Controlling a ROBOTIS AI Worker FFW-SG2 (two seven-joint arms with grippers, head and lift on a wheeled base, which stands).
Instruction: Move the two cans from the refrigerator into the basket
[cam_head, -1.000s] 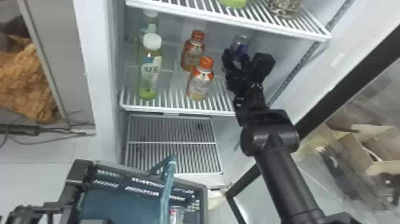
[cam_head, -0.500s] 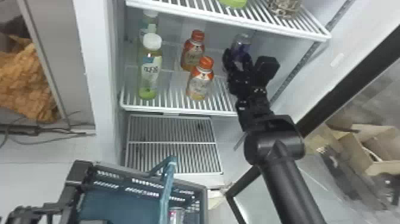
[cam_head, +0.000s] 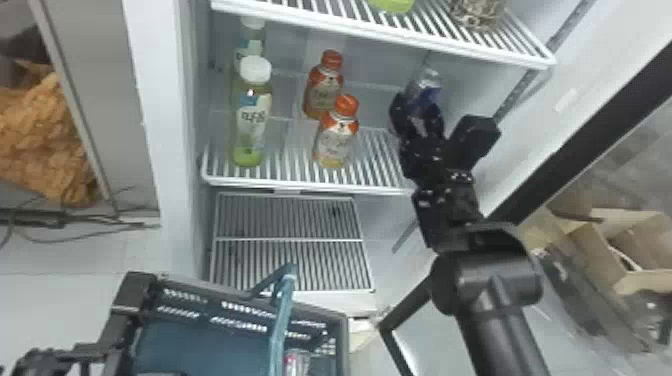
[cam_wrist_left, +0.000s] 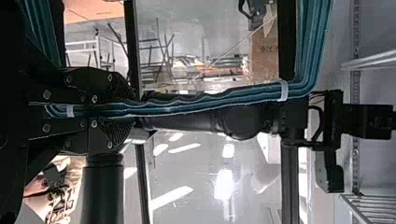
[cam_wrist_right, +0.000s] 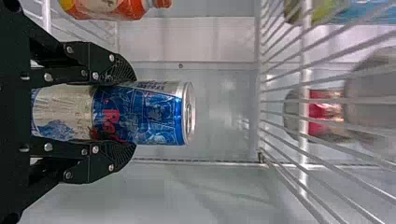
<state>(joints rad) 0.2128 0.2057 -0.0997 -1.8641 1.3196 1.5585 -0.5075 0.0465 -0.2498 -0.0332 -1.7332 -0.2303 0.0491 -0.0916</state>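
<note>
In the head view my right gripper (cam_head: 417, 122) is inside the refrigerator at the right of the middle shelf, closed around a blue and silver can (cam_head: 426, 92). The right wrist view has the same can (cam_wrist_right: 149, 112) pressed between both fingers of the right gripper (cam_wrist_right: 114, 114), its lid end beyond the fingertips. Low on the left of the head view is the teal basket (cam_head: 345, 332). Ribbed teal bars (cam_wrist_left: 187, 106) of the basket pass between the fingers of the left gripper (cam_wrist_left: 109, 111). Another can (cam_head: 296, 362) lies inside the basket.
Two orange-capped bottles (cam_head: 336, 137) stand left of the right gripper, with green bottles (cam_head: 252, 112) farther left. An upper wire shelf (cam_head: 380, 27) overhangs them. The refrigerator's side wall (cam_head: 545, 120) and dark-framed door (cam_head: 590, 145) are to the right.
My right gripper has shifted right and slightly down in the head view, and the blue can has moved along between its fingers. The left gripper and basket look the same.
</note>
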